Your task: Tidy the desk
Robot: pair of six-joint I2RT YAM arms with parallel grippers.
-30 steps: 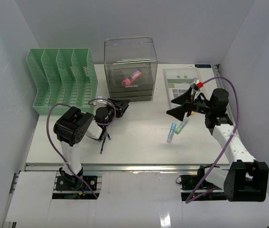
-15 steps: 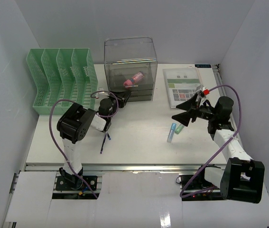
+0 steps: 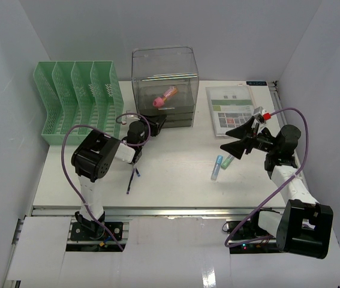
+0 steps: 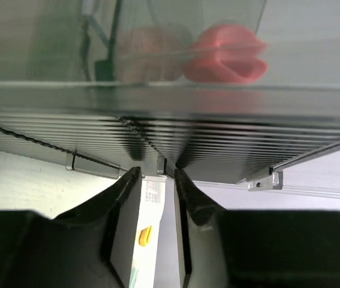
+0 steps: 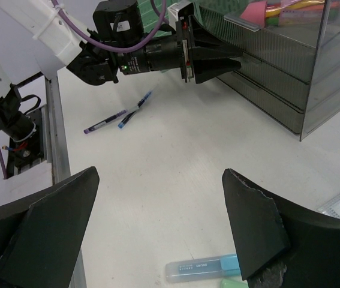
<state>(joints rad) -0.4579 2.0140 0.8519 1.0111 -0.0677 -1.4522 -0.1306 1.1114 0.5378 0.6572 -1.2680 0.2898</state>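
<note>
Two jaw states: we log both.
Left gripper (image 4: 153,175): pinching smoky plastic drawer's (image 4: 247,150) clear handle (image 4: 160,164).
Right gripper (image 5: 158,177): jaws spread over white desk (image 3: 175,174).

Right gripper (image 5: 159,174) jaws stood wide apart over the white desk (image 5: 175,204). Blue marker (image 5: 201,268) lay between them, nearer the right jaw. Purple pen (image 5: 105,122) and blue pen (image 5: 135,110) lay beyond the left jaw. Farther on, left gripper (image 5: 237,62) pinched the drawer unit (image 5: 277,72) front.

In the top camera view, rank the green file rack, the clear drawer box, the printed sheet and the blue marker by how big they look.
Largest to smallest:
green file rack
clear drawer box
printed sheet
blue marker
The rack and box look close.
</note>
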